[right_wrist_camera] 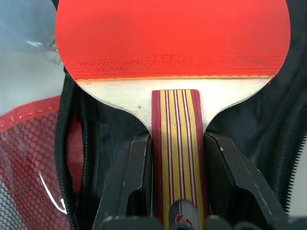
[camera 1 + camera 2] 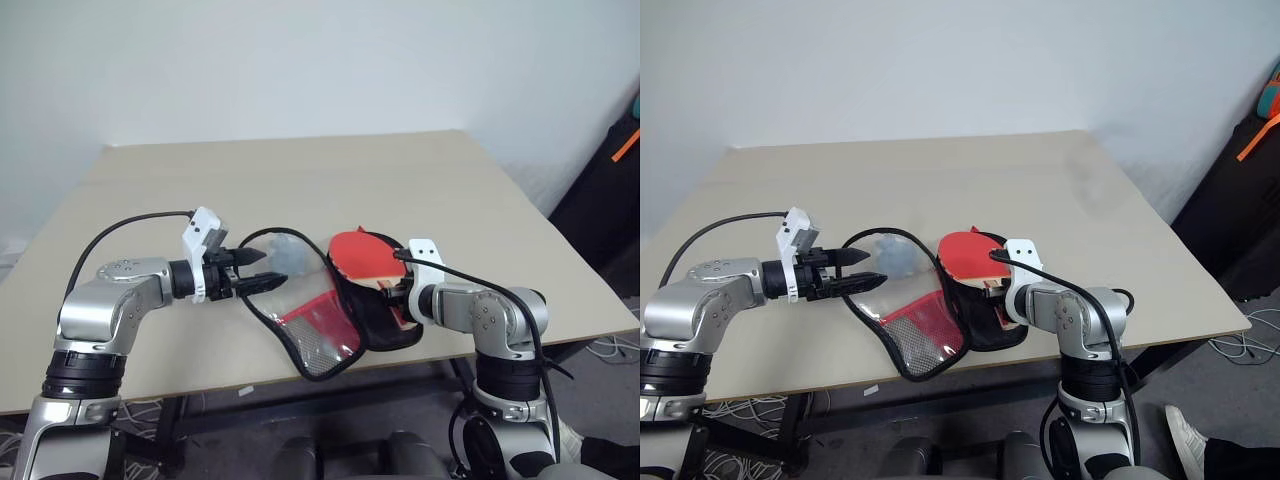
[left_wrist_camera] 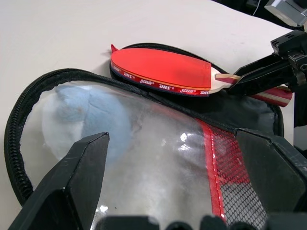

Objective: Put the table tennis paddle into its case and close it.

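Observation:
The case lies open near the table's front edge, its black half (image 2: pixel 385 330) on the right and its clear half (image 2: pixel 312 335) with red mesh on the left. The table tennis paddle (image 2: pixel 358 250) rests over the black half, red face up, with its striped wooden handle (image 1: pixel 175 143) pointing back at my right gripper (image 1: pixel 177 140). That gripper is shut on the handle, a finger on each side. My left gripper (image 2: pixel 262 270) is open at the clear half's far edge, its fingers (image 3: pixel 79 177) spread wide above the clear plastic (image 3: pixel 158 143). A grey-blue round tag (image 3: pixel 88 117) shows through the plastic.
The tan table (image 2: pixel 300 170) stretches back to a white wall, with bare room behind and on both sides of the case. A black object with an orange strap (image 2: pixel 620 150) stands off the table's right side. Cables (image 2: pixel 610 350) lie on the floor there.

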{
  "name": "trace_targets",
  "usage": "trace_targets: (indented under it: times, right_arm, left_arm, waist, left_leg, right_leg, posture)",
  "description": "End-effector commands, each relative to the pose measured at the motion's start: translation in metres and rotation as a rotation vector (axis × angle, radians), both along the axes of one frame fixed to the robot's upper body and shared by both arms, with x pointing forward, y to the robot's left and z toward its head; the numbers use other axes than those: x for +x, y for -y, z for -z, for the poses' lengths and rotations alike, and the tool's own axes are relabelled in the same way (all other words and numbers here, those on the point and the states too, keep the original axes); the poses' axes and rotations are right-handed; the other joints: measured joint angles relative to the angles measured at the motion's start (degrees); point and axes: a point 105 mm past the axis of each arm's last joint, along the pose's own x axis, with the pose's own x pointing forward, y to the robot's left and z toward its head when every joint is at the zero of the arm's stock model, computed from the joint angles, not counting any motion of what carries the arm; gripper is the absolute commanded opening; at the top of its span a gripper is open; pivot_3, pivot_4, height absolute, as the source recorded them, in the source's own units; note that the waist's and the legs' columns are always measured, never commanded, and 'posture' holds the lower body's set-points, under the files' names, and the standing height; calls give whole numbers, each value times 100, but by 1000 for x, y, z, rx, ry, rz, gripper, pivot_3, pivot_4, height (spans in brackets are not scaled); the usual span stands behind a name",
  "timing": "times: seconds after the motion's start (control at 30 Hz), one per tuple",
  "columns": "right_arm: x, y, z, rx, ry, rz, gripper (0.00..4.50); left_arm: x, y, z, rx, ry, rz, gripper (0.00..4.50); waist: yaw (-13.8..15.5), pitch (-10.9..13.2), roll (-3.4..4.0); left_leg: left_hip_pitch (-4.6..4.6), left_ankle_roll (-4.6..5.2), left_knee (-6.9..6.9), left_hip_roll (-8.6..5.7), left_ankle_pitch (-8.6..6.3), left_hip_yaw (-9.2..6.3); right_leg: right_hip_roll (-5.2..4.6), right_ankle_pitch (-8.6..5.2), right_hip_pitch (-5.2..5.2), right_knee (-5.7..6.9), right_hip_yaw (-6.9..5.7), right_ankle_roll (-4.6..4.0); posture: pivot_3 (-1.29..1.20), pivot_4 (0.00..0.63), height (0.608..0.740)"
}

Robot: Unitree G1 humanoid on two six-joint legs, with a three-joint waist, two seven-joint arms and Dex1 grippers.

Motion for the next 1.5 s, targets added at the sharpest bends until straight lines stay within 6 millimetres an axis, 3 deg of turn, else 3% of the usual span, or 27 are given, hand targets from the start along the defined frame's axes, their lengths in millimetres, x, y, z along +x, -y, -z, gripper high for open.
trace_targets:
  times: [0.03,0.33,0.83,1.17,1.4,1.5]
  right_arm:
    - [7,7,-19,-44,80,35,1169]
    - [6,9,-14,-88,55,38,1169]
    - [6,-26,-8,-76,-1,-17,1169]
    - [5,-28,-3,-114,-14,-46,1169]
    - [9,-18,-11,-112,20,-43,3581]
    - [14,-16,-39,-14,99,-75,4479]
  left_arm:
    - [3,2,-11,-4,50,11,4500]
    - [3,3,-11,-7,49,14,4500]
    - [2,3,-13,-4,51,17,4500]
    - [0,3,-11,-9,44,10,4500]
    - [-2,0,-15,-12,39,9,4500]
    - [-4,-9,-28,-24,46,-2,4500]
  waist:
    - [-1,0,0]
    - [-3,0,0]
    - [-23,0,0]
    - [-36,0,1]
    - [-26,1,1]
    - [-32,2,1]
  left_leg:
    - [0,0,0,0,0,0]
    - [0,0,-1,0,0,0]
    - [0,0,-4,3,0,1]
    - [0,-1,-7,5,0,1]
    - [-1,0,-5,4,0,1]
    - [-1,0,-4,3,0,1]
  right_leg:
    - [0,0,0,0,0,0]
    - [0,0,-2,0,0,0]
    - [1,0,-6,0,0,0]
    - [2,0,-8,0,0,-1]
    - [2,0,-6,-1,0,-1]
    - [1,0,-6,-1,-1,-1]
  posture:
    - [0,0,740]
    - [0,0,740]
    - [0,0,740]
    - [0,0,740]
    - [0,0,740]
    - [0,0,740]
